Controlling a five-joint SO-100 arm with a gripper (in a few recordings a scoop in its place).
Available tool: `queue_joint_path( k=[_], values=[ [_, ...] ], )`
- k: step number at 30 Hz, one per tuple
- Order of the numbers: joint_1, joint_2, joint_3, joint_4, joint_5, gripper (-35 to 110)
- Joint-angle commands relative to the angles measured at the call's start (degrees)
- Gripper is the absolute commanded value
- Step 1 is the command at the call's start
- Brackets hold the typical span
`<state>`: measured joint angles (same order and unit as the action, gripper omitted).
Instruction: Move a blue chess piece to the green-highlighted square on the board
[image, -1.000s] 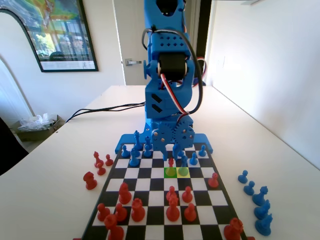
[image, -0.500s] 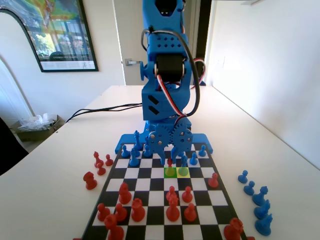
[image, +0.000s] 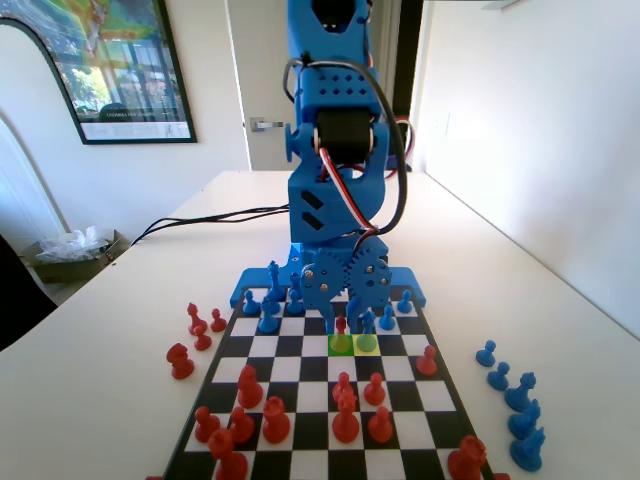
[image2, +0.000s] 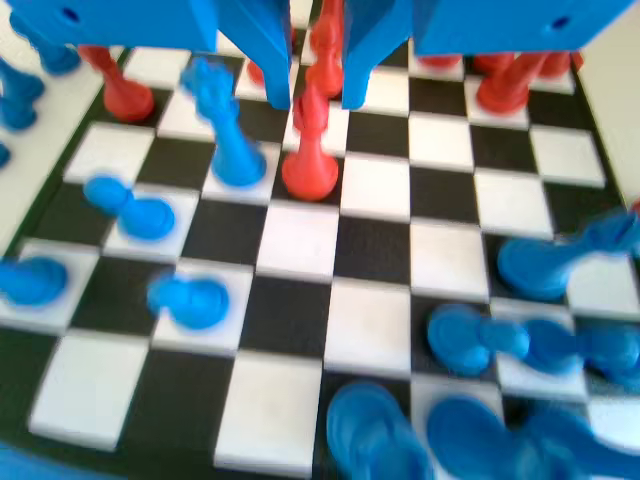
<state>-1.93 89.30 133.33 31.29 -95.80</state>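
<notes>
Fixed view: blue arm stands at far end of the board (image: 300, 400); gripper (image: 341, 322) low over the near rows on its side, just above the green square (image: 342, 343); a red pawn (image: 341, 327) stands on that green square, between the jaw tips; the yellow square (image: 367, 343) is just right of it, with the blue piece (image: 368, 323) standing on it, close beside the gripper.

Wrist view: gripper (image2: 316, 100) jaws hang from the top edge, parted by a narrow gap, nothing clamped; red pawn (image2: 309, 150) sits below that gap, its top between the tips, contact not clear; blue piece (image2: 226, 130) stands upright on the square just left of the pawn; picture blurred.
</notes>
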Motion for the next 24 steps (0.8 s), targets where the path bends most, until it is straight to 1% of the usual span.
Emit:
queue_joint_path(
  k=[1, 11, 15, 17, 22, 24],
  values=[
    [-1.32, 0.7, 0.88, -0.62, -0.62, 9],
    [-1.41, 0.7, 4.04, -3.34, -1.41, 9],
    [-1.23, 0.7, 4.13, -3.43, -1.93, 3],
    [-1.05, 0.7, 3.96, -3.43, -1.93, 1],
    [-0.79, 0.88, 3.25, -3.08, -1.14, 1],
    [-0.53, 1.58, 2.37, -0.88, -0.97, 1]
  ],
)
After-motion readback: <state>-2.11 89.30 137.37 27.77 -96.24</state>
